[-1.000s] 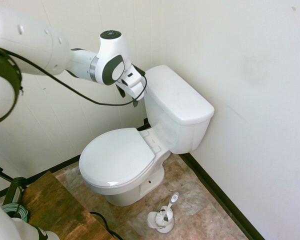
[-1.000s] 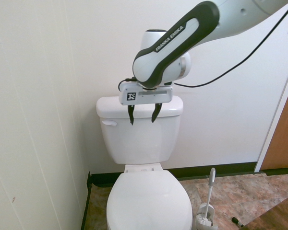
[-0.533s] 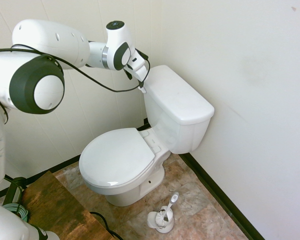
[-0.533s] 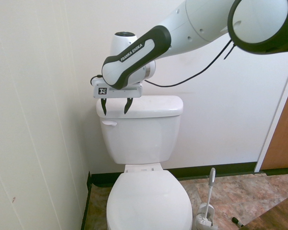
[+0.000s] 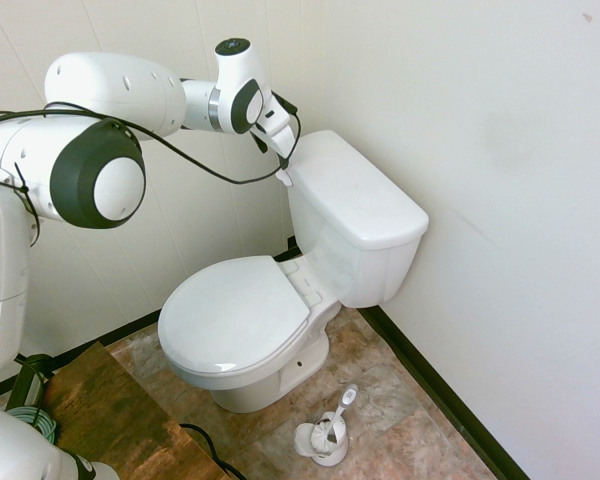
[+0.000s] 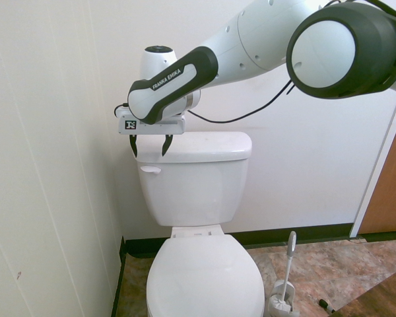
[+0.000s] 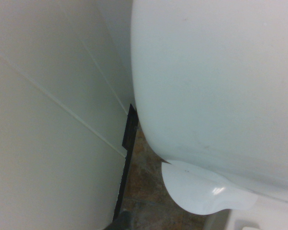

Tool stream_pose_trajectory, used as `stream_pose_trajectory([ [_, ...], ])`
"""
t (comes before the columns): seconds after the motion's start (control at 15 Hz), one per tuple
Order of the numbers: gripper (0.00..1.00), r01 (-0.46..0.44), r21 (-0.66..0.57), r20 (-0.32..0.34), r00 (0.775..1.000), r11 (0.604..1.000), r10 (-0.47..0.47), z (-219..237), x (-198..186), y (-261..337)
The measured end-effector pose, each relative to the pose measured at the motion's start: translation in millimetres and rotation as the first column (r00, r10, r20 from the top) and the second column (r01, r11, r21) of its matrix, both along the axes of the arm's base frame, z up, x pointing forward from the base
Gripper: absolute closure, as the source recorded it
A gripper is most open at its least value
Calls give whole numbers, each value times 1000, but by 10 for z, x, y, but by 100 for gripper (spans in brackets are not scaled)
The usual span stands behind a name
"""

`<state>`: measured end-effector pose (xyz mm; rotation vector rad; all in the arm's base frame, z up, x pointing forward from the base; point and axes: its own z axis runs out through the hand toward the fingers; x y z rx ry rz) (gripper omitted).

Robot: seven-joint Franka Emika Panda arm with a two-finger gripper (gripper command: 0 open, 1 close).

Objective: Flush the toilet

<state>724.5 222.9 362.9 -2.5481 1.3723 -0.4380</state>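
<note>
The white toilet (image 6: 197,181) stands against the wall with its oval seat lid (image 6: 204,277) down. Its small white flush lever (image 6: 150,170) sticks out of the tank front near the side wall. My gripper (image 6: 149,146) hangs open just above that corner of the flat tank lid (image 6: 204,140), fingers pointing down, straight over the lever and holding nothing. In the first exterior view the gripper (image 5: 283,170) sits at the tank's (image 5: 355,220) wall-side corner. The wrist view shows the tank lid (image 7: 216,81) from above, with the lever (image 7: 201,191) jutting out beneath it.
A toilet brush (image 6: 285,284) in its holder stands on the floor beside the bowl, also seen as the brush (image 5: 327,430) in the first exterior view. The side wall (image 6: 53,165) is close to the gripper. A wooden door (image 6: 389,191) is at the far side.
The gripper has moved from in front of the tank's middle up and across to the lever-side corner, near the side wall. Its fingers stayed open.
</note>
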Motion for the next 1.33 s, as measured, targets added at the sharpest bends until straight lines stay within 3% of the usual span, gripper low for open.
stream_pose_trajectory([
  [0.93, 100, 23, 39, -23, 999, 999, -22, -26, 18, 7],
  [1.33, 100, 29, 53, -44, 999, 998, -26, -258, 105, -49],
])
